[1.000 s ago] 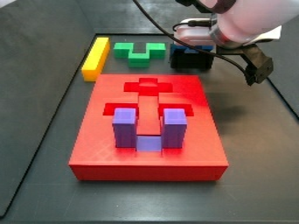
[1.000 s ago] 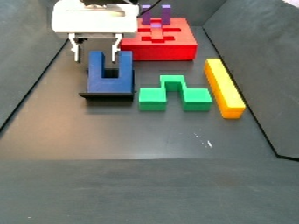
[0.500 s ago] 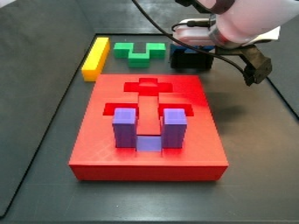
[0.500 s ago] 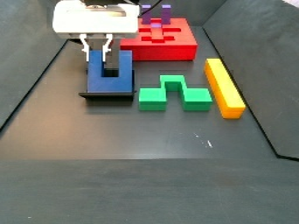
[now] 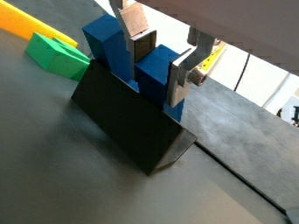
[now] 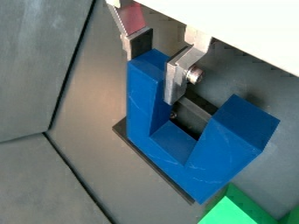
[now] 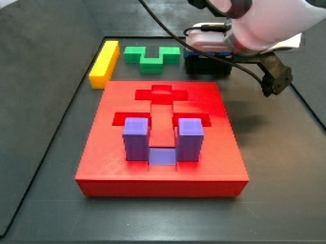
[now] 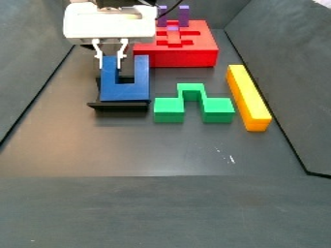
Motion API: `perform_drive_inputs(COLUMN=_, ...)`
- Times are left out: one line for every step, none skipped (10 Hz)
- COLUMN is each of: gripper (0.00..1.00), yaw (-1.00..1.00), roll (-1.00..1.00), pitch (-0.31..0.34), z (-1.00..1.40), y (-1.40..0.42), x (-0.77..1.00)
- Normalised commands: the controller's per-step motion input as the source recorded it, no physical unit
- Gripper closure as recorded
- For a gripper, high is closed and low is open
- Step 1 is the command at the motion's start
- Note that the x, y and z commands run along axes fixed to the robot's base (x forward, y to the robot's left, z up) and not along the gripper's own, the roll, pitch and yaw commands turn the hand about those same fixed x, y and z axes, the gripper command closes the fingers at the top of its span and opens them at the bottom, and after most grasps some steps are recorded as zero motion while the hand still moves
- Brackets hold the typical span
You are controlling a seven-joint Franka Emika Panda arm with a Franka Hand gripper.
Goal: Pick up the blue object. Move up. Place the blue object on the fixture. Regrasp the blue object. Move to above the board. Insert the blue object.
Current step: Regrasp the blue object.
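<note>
I am hanging my gripper (image 6: 158, 61) low over the fixture (image 8: 116, 103), at the back of the table beside the board (image 8: 188, 52). The blue object (image 6: 187, 131) is sitting on the fixture, and my fingers (image 5: 184, 72) are straddling one of its two prongs. In both wrist views the silver plates are lying against, or just off, that prong's faces; I cannot tell whether I am already squeezing it or only bracketing it.

The risk I am weighing is the grip itself. I am reaching for a single prong, off the block's middle, so if I am closing unevenly the block may twist on the fixture or tilt as I lift, and a tilted block will likely catch on the edge of the board's cross-shaped recess. Pressing down too far could also jam the block against the fixture.

In a side view the blue object is standing upright, its two prongs pointing up, with the notch opening that way and the closed base at the bottom. Its long axis is running along the prongs, up from the table, unlike the yellow bar (image 8: 247, 95) to the side beyond the green block (image 8: 195, 103).
</note>
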Motion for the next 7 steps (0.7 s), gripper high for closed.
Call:
perform_drive_inputs(gripper=1.0, yaw=0.0, roll=0.0, pitch=0.0, z=0.0, y=0.0, x=0.0)
perform_drive_inputs(gripper=1.0, yaw=0.0, roll=0.0, pitch=0.0, z=0.0, y=0.0, x=0.0)
perform_drive_inputs(gripper=1.0, yaw=0.0, roll=0.0, pitch=0.0, z=0.0, y=0.0, x=0.0)
perform_drive_inputs(gripper=1.0, yaw=0.0, roll=0.0, pitch=0.0, z=0.0, y=0.0, x=0.0)
perform_drive_inputs(gripper=1.0, yaw=0.0, roll=0.0, pitch=0.0, z=0.0, y=0.0, x=0.0)
perform_drive_inputs(gripper=1.0, yaw=0.0, roll=0.0, pitch=0.0, z=0.0, y=0.0, x=0.0)
perform_drive_inputs(gripper=1.0, yaw=0.0, roll=0.0, pitch=0.0, z=0.0, y=0.0, x=0.0)
